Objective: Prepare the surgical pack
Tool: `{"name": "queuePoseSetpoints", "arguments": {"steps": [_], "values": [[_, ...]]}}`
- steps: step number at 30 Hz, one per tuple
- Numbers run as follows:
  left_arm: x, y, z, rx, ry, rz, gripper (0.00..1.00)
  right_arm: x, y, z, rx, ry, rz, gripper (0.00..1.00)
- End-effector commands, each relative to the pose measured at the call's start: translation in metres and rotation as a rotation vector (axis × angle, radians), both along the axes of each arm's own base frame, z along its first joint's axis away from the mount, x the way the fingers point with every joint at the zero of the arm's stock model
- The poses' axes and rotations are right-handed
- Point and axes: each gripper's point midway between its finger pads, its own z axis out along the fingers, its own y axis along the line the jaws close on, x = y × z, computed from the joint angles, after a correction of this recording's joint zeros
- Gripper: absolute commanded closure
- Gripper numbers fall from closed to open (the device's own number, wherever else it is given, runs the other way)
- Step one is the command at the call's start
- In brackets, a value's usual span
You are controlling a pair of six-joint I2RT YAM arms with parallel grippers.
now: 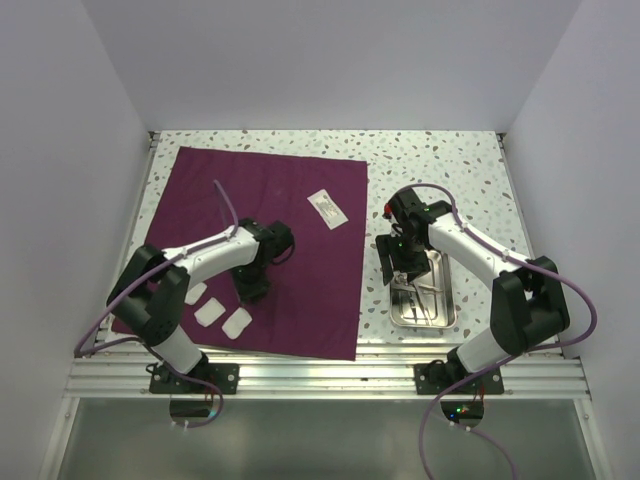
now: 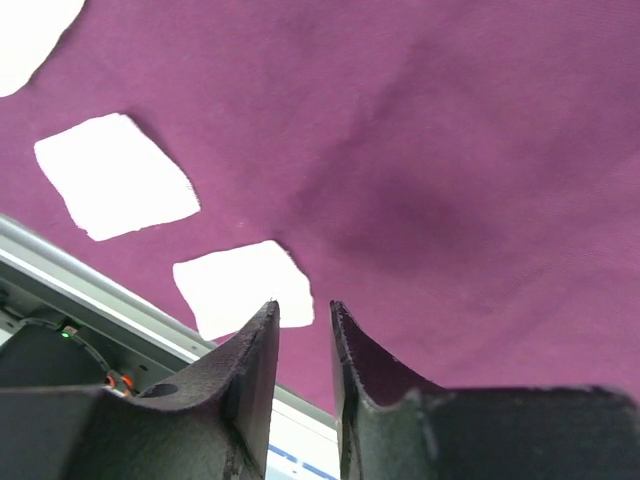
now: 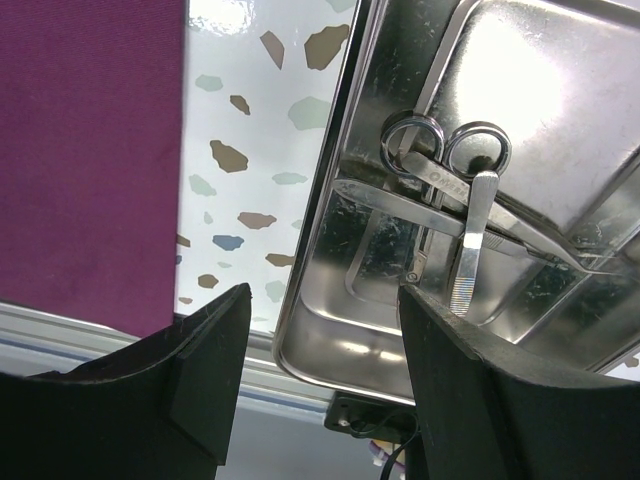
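The maroon cloth [image 1: 290, 200] [image 2: 450, 150] lies flat on the left half of the table. Three white pads [image 1: 211, 313] sit in a row near its front left corner. My left gripper [image 1: 250, 290] [image 2: 303, 306] hovers just over the cloth beside the nearest pad [image 2: 240, 285], its jaws parted a little with nothing between them. The steel tray [image 1: 452, 300] [image 3: 400, 340] stands on the right and holds scissors [image 3: 440, 160] and tweezers [image 3: 475, 240]. My right gripper [image 1: 400, 270] [image 3: 325, 290] hangs open above the tray's left rim, empty.
A small white packet [image 1: 328, 209] lies on the cloth's far right part. The speckled tabletop [image 1: 440, 160] shows between cloth and tray. An aluminium rail [image 1: 320, 365] runs along the front edge. White walls close in both sides and the back.
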Motion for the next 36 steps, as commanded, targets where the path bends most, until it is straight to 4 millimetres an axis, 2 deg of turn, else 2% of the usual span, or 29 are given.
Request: {"name": "queuePoseSetpoints", "arguments": {"steps": [1,22,30,36], "values": [[-0.009,0.015,-0.001,0.055,0.015,0.025,0.71,0.003,0.007,0.004,0.031,-0.015,0.017,0.35],[-0.014,0.018,-0.031,0.067,0.056,-0.013,0.75,0.001,0.008,0.004,0.040,-0.012,0.020,0.35],[-0.007,0.016,-0.035,0.071,0.042,-0.028,0.90,0.001,0.008,0.003,0.037,-0.010,0.020,0.35],[0.002,0.013,-0.017,0.070,0.009,-0.028,1.00,0.000,0.007,0.002,0.034,-0.007,0.020,0.35]]}}
